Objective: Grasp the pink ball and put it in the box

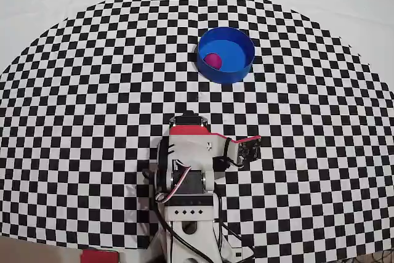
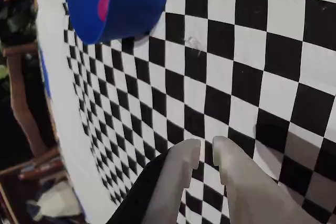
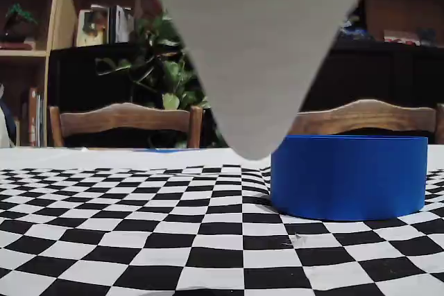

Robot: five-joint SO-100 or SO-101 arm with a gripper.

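Ball: you see the pink ball (image 1: 213, 60) as plain magenta-pink, no pattern.
Box: your box (image 1: 236, 73) is bright blue all over, walls and bottom alike.
Mat: the checkered mat (image 1: 92, 90) under your arm is black and white squares.
Cloth: beyond the mat's edge you see a plain white tablecloth (image 1: 49, 4).
Fingers: in your wrist view the gripper (image 2: 206, 149) has pale grey fingers.
Arm: your robot arm (image 1: 191, 152) shows a white body, a red top plate and black motors.
Chairs: your fixed view shows brown wooden chairs (image 3: 125, 119).
Plant: green leaves on the plant (image 3: 163, 67) behind them.
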